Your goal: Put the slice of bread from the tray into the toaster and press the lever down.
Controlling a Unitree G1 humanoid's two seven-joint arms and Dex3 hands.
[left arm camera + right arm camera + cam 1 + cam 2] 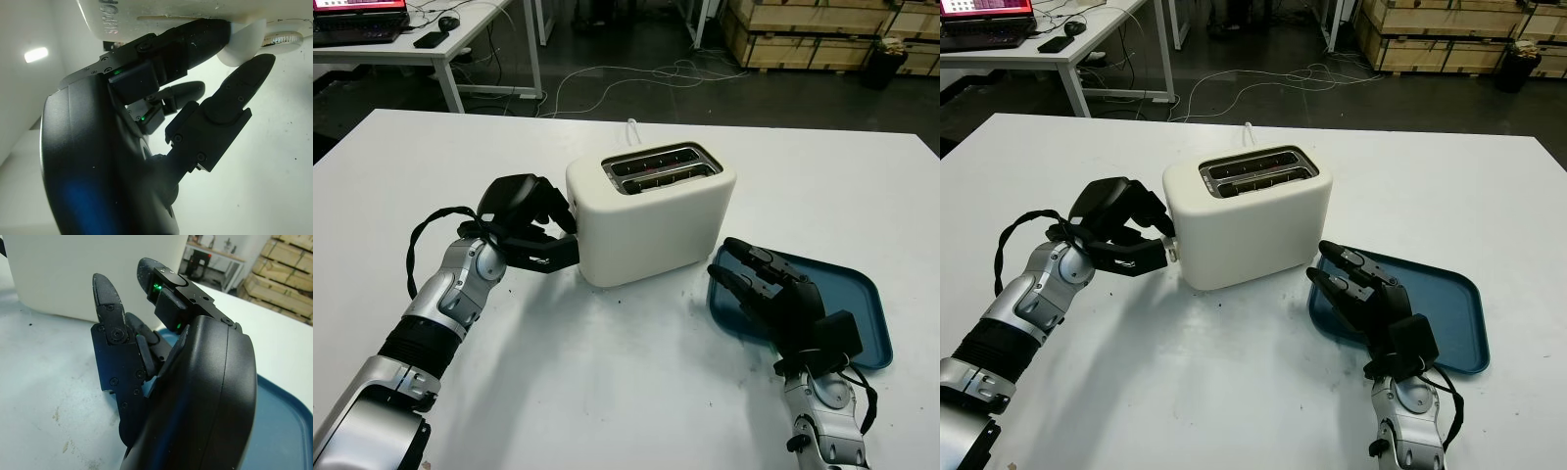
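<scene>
A white two-slot toaster (651, 220) stands in the middle of the white table. Its slots (658, 168) are dark with a reddish shape deep inside; I cannot tell whether that is bread. My left hand (545, 240) is at the toaster's left end. In the left wrist view one finger lies on top of the white lever knob (243, 43) and the thumb tip (254, 66) sits under it. The lever (1172, 252) is low on the toaster's end. The blue tray (852, 294) to the right has nothing on it. My right hand (754, 279) is open over the tray's left edge.
A white cord (633, 127) leaves the toaster's back. Bare table (607, 392) spreads in front of the toaster and between my arms. Beyond the table are a desk with a laptop (357, 24) at the back left, cables on the floor, and wooden crates (822, 34) at the back right.
</scene>
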